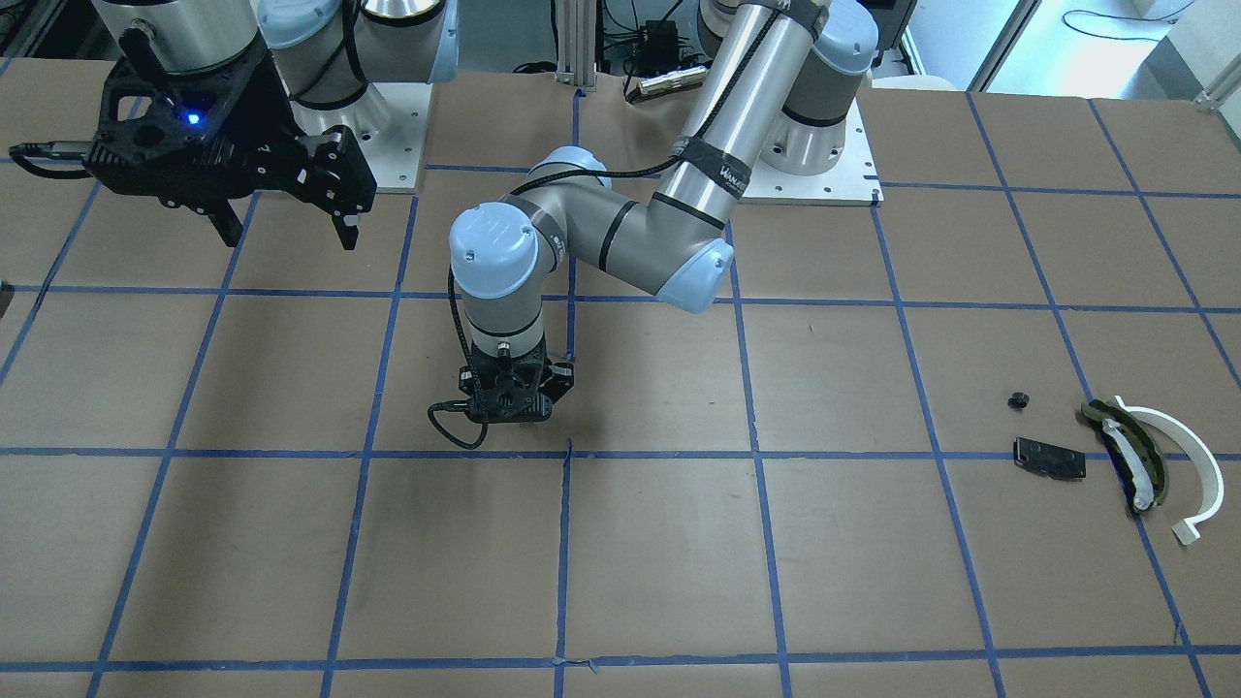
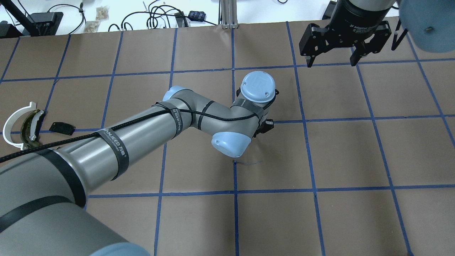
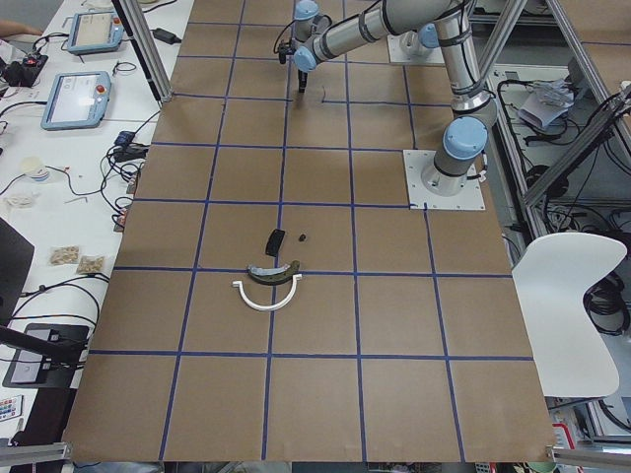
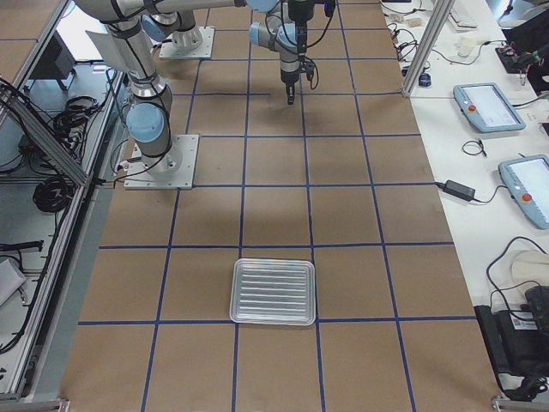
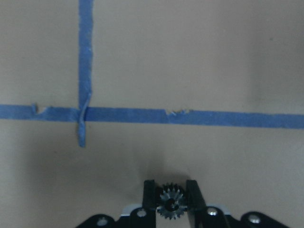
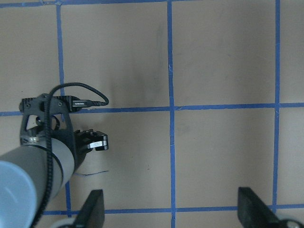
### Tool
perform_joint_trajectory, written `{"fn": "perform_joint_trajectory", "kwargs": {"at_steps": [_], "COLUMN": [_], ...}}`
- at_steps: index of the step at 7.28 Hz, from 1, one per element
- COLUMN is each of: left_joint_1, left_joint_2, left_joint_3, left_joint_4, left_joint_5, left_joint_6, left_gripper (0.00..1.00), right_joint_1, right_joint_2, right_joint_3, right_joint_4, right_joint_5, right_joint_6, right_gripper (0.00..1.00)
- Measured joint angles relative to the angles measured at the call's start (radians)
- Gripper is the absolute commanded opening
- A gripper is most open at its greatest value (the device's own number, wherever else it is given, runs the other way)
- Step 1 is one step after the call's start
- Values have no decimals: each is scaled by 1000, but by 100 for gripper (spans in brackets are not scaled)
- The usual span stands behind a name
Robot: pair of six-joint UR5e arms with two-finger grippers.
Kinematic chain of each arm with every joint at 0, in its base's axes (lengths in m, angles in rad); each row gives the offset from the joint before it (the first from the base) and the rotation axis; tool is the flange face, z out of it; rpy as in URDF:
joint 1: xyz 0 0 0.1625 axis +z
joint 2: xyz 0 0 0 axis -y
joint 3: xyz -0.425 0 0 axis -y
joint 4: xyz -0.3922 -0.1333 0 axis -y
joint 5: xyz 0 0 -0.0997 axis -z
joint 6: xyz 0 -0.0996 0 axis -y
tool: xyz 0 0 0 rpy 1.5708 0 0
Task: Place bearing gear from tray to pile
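**Front view:** the pile (image 1: 1105,422) comprises a white half-ring arc (image 1: 1202,446), an olive-and-dark curved piece (image 1: 1154,465) and a small flat black plate (image 1: 1049,458). The right gripper (image 1: 289,236) is raised, jaws wide apart, holding nothing.
**Right-side view:** a ribbed silver metal tray (image 4: 274,292) lies well apart from both arms.
**Left wrist view:** the left gripper (image 5: 171,190) clamps the small dark toothed bearing gear (image 5: 171,205).

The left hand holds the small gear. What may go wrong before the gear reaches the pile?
1. The gear is tiny and pinched only at its teeth by the left hand; it may slip on the way.
2. In the pile the parts lie close together; a low approach could knock the white arc or the black plate.
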Motion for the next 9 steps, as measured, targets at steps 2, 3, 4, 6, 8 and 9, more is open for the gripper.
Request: {"fn": "perform_joint_trajectory", "kwargs": {"at_steps": [2, 3, 4, 6, 8, 9], "left_joint_1": [176, 269, 383, 646, 861, 940], "left_joint_2": [105, 162, 211, 250, 247, 231], "left_joint_3": [-5, -9, -17, -43, -98, -147], "left_joint_4": [-137, -204, -256, -289, -262, -203], "left_joint_5": [-34, -21, 2, 15, 18, 18], "left_joint_6": [125, 251, 412, 766, 1015, 1087], "left_gripper": [2, 2, 2, 2, 2, 2], "right_joint_1": [-2, -2, -2, -2, -1, 0], "right_joint_2": [-1, -1, 1, 0, 0, -1], "right_joint_3": [-1, 0, 0, 1, 2, 4], "right_joint_4": [1, -2, -9, -20, -22, -22], "right_joint_5": [-5, -3, 0, 2, -1, -1], "right_joint_6": [13, 39, 63, 79, 74, 70], "right_gripper": [100, 100, 100, 100, 100, 100]}}
